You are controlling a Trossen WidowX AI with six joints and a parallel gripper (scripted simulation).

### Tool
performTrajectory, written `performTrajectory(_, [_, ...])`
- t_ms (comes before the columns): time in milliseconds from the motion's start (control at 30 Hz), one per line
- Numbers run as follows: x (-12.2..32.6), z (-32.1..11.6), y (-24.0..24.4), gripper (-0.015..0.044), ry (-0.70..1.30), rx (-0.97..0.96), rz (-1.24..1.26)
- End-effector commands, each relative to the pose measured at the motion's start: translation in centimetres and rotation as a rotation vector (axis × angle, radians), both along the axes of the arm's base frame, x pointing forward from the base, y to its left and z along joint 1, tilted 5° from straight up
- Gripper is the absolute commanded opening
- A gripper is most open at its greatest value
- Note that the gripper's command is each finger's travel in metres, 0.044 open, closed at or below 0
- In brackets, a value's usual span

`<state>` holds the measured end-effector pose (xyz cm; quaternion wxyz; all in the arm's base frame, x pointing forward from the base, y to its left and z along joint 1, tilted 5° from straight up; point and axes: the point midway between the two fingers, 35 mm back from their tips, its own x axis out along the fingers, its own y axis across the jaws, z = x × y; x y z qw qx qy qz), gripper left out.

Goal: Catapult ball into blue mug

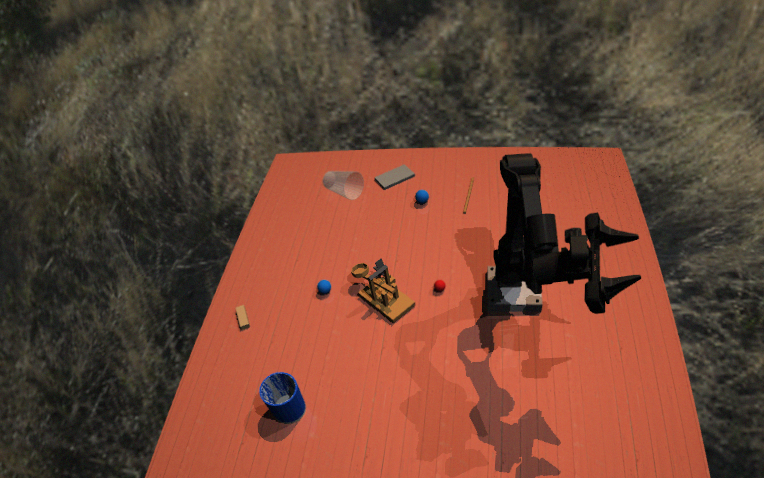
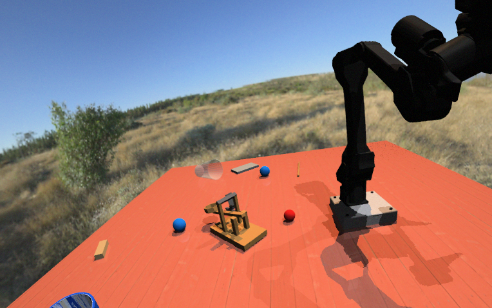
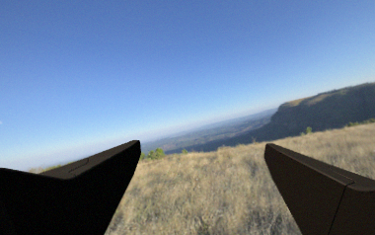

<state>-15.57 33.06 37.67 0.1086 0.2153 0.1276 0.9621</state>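
Observation:
The wooden catapult stands on the table, its cup end raised towards the left. No ball shows in the cup. A red ball lies between catapult and arm base. One blue ball lies left of the catapult, another blue ball near the back. The blue mug stands upright at the front left, cut off in the exterior view. My gripper is open and empty, high up right of the base, facing away from the catapult.
A clear cup lies on its side at the back left, beside a grey slab. A thin stick lies at the back. A small wooden block lies near the left edge of the table.

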Motion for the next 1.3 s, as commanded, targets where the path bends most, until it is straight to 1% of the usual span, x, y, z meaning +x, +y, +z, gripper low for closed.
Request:
performTrajectory(0, [0.1,0.0,0.1,0.0426,0.0,0.001,-0.005])
performTrajectory(33, [0.3,0.0,0.4,0.044,-0.002,0.002,-0.022])
performTrajectory(300, [4.8,-0.6,5.1,0.044,-0.042,0.026,-0.279])
performTrajectory(667, [13.1,-2.3,9.7,0.044,-0.168,0.04,-0.639])
performTrajectory(800, [16.3,-3.2,10.8,0.044,-0.231,0.036,-0.76])
performTrajectory(967, [18.9,-4.0,11.4,0.044,-0.283,0.018,-0.848])
performTrajectory(1267, [26.0,-6.6,12.4,0.044,-0.482,-0.029,-1.077])
